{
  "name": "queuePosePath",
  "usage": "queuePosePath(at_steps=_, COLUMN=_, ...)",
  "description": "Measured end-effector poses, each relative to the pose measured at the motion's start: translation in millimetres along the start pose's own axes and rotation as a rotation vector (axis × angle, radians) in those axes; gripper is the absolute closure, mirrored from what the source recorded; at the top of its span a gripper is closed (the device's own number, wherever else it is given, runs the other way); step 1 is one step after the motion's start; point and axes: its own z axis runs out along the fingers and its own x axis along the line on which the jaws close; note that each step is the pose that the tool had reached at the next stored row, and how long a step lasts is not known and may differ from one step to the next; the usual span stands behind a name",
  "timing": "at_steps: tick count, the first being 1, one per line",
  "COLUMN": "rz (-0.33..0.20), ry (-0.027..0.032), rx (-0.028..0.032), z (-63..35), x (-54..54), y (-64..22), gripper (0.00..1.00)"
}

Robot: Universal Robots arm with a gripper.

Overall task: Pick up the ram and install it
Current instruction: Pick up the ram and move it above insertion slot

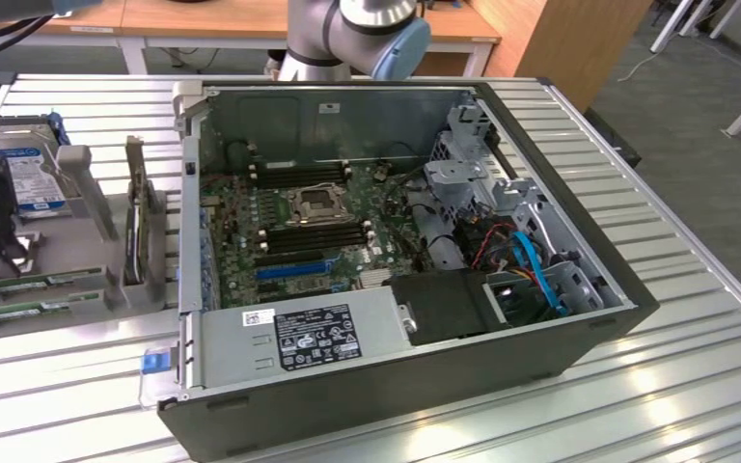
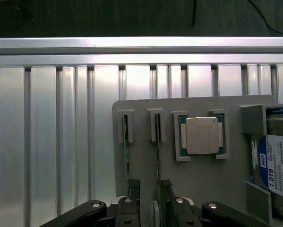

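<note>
- hanging over the grey tray [image 2: 141, 111] with the gripper [image 2: 150, 185] only partly open, holding nothing.
- seeing the ram [image 2: 157, 146] on edge in a tray slot, just beside a second stick [image 2: 126, 149] in the neighbouring slot; outside the open computer case [image 1: 344, 116], on the tray to the exterior view's left of it.
- could catch the wrong stick, or both at once, given how near the two slots sit.
- could pinch off-centre and tilt the thin board in its slot, judging by the narrow edge offered to the fingers [image 2: 133, 194].
- might jam or scrape against the slot walls if lifted at an angle.
- might knock the processor chip [image 2: 201, 135] or the hard drive [image 2: 276, 163], both near on the same tray, with a sideways drift.
- as a judgement from the task: risk of bending the board or missing the memory slots [image 1: 300, 174] on a crooked seating, with cables and brackets crowding the case.
- cannot tell which of the two sticks lies between the jaws; near ends of both hidden behind the fingers.
- cannot read labels or chips on either stick, seen edge-on.
- cut off at the frame edge: the hard drive in the wrist view, most of the gripper at the exterior view's left.
- hard to make out whether the memory slot latches stand open.
</note>
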Motion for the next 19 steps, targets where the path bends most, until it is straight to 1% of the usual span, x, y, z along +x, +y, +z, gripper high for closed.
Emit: queuePosePath(at_steps=19, rz=0.0, ry=0.0, rx=0.0, z=-0.3, x=13.4, y=-0.3, gripper=0.69)
